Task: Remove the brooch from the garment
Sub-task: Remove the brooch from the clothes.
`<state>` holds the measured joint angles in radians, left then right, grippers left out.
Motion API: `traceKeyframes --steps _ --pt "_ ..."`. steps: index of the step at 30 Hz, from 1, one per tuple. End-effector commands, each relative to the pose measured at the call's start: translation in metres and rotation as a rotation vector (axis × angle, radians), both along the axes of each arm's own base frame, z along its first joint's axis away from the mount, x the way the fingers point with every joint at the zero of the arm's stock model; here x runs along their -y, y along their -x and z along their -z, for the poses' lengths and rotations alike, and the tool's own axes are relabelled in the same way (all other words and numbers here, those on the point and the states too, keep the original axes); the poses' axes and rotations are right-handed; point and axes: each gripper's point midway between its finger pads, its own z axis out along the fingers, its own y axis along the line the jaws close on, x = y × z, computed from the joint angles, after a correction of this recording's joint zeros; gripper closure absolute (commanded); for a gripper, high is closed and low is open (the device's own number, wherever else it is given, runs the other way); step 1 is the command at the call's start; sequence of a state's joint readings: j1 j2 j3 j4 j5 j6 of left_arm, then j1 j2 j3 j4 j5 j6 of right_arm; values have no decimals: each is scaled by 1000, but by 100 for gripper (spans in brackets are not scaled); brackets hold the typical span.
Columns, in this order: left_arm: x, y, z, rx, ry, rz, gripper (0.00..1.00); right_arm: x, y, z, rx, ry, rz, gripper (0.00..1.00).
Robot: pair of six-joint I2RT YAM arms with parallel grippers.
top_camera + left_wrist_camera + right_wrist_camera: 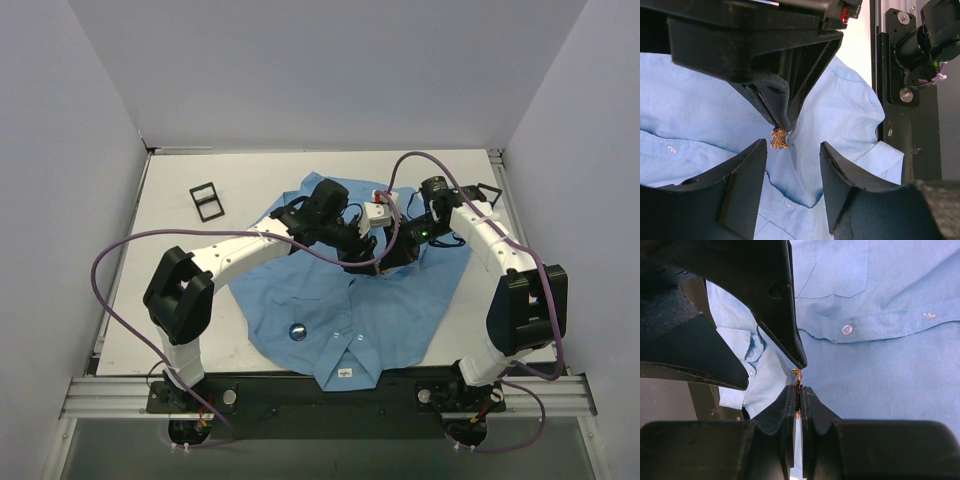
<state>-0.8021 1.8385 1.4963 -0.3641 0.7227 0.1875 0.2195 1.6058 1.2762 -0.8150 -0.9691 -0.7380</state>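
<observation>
Right gripper (pixel 798 390) is pinching perhaps the gold brooch (pixel 778 138); left gripper (pixel 792 150) is gaping around it; a small round object is lying toward the table (pixel 180 250) near edge, nearer the left arm (pixel 235 252)

The table (pixel 180 300) has a flat white top, enclosed by plain walls on the left, far and right sides. A light blue shirt (pixel 350 310) lies directly on it, spread rumpled across the centre, collar at the near edge and body extending toward the far side. A black rectangular frame (pixel 207 201) lies flat at the far left, well apart from the shirt.
</observation>
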Motion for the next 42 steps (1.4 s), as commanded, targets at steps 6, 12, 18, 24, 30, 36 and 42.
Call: traceKeyframes --steps 6,12,18,24,30,36,42 --pt "8 11 -11 -21 37 52 44 -7 21 -14 -21 -79 -62 100" --pt "8 8 -6 -29 37 41 43 -9 26 -17 -35 -108 -86 100" --pt "2 -5 -14 -80 98 12 43 -9 27 -22 -36 -136 -91 100" --pt "-7 -5 -29 -169 187 27 43 -9 27 -20 -43 -130 -90 100" --pt "-2 8 -26 -106 163 68 43 -10 23 -20 -57 -132 -81 100" --pt "-2 15 -27 -123 185 105 43 -6 17 -29 -70 -197 -39 100" --pt "1 16 -23 -141 201 98 43 -6 17 -35 -87 -246 -23 100"
